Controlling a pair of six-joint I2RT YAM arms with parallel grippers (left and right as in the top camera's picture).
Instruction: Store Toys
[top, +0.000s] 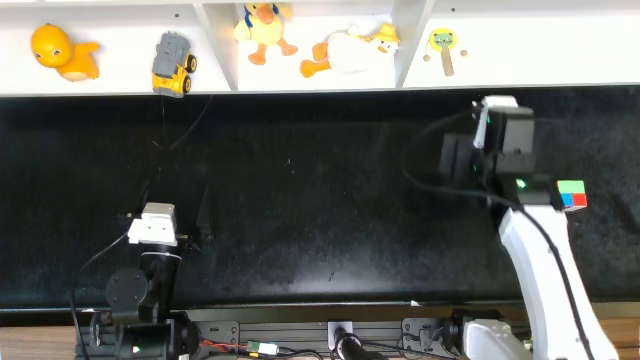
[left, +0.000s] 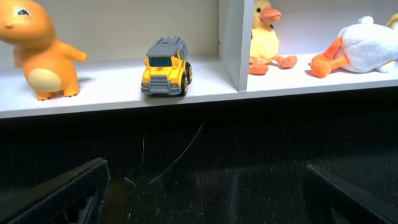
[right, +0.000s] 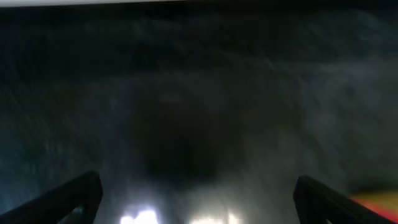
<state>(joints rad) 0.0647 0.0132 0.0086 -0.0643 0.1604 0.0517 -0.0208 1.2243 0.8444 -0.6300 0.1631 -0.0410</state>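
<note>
Nearest the bases, the left arm (top: 150, 285) sat folded low over the near part of the black counter (top: 320, 200), well apart from every toy. The left jaws stood wide and held nothing, which read as parked rather than working, since nothing lay within their reach. The right arm (top: 545, 255) reached farther up the counter, and the right jaws were likewise wide and empty over bare counter. Just beside that arm, on the counter's right side, lay one multicoloured cube (top: 571, 194), the single toy not yet on the shelf. It was probably the thing left to store, and the open right jaws were the better placed to take it. A red and yellow patch at the edge of the right wrist view was likely this cube. At the far side ran the white shelf (top: 330, 85), split into three compartments and holding five toys. The left compartment had two, an orange figure (top: 62, 52) and a yellow truck (top: 173, 63), both upright and apart. The middle had two, a yellow duck (top: 264, 30) sitting up and a white duck (top: 350, 50) lying on its side. The right held one small rattle-like toy (top: 443, 46). Each stood near the shelf's front edge, seemingly where a reaching arm could set it down.
</note>
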